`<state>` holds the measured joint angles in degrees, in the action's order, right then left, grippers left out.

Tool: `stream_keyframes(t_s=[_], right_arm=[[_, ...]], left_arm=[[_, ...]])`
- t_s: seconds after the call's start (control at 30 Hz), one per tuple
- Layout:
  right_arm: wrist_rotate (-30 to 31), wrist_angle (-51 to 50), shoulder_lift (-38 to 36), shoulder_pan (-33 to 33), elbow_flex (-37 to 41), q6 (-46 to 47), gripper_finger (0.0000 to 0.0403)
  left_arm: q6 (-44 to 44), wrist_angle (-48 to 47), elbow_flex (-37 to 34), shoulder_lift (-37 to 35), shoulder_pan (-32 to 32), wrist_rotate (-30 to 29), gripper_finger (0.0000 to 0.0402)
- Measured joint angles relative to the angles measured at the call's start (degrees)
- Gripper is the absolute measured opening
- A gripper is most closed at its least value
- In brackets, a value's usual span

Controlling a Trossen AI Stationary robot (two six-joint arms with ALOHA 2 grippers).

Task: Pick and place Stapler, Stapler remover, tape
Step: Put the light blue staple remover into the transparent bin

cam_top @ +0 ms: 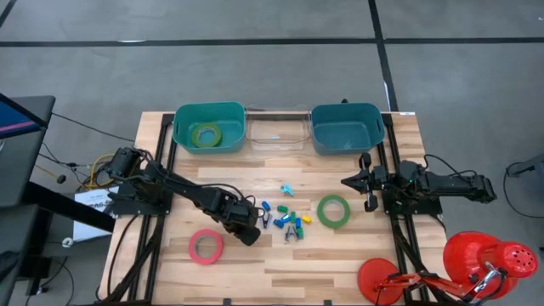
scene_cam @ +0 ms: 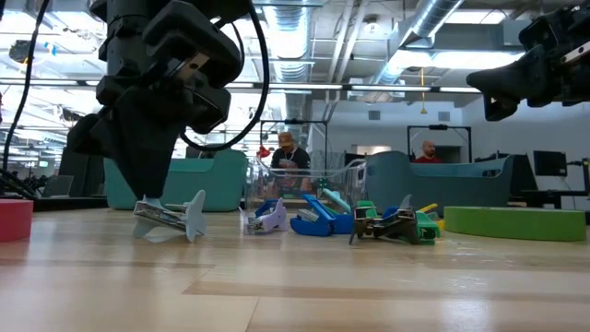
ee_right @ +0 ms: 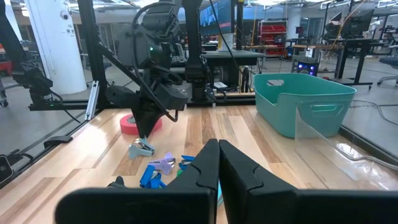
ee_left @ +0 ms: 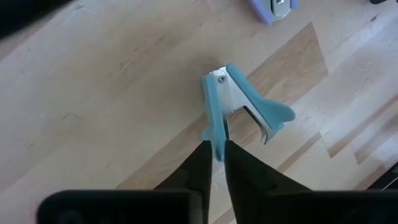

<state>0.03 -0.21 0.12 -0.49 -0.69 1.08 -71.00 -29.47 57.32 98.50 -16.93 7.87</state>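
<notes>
The left gripper [ee_left: 216, 152] pinches one wing of the light blue staple remover [ee_left: 239, 102], whose hinge points at 11 o'clock from the fingers, bare wood around; the right gripper [ee_right: 219, 163] waits clenched

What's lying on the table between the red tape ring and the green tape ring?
Seen from above: the left hand, then small coloured plastic pieces, between the red tape ring and the green one.

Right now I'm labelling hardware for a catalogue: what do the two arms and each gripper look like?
Both arms are black and jointed, with black cables looping along them. The left gripper and right gripper each end in two dark, tapered, wedge-shaped fingers. No markings are readable.
</notes>
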Motion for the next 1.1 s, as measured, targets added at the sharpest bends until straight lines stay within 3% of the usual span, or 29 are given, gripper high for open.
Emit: stream_keyframes(t_s=[0.13, 0.5, 1.1], right_arm=[[0.0, 0.0, 0.0, 0.0, 0.0, 0.0, 0.0000], [0.0, 0.0, 0.0, 0.0, 0.0, 0.0, 0.0000], [0.0, 0.1, 0.0, 0.0, 0.0, 0.0, 0.0000]], left_arm=[[0.0, 0.1, 0.0, 0.0, 0.0, -0.1, 0.0006], [0.2, 0.9, 0.1, -0.9, 0.2, -0.1, 0.0002], [5.0, 3.1, 0.1, -15.1, 5.3, -9.0, 0.0001]])
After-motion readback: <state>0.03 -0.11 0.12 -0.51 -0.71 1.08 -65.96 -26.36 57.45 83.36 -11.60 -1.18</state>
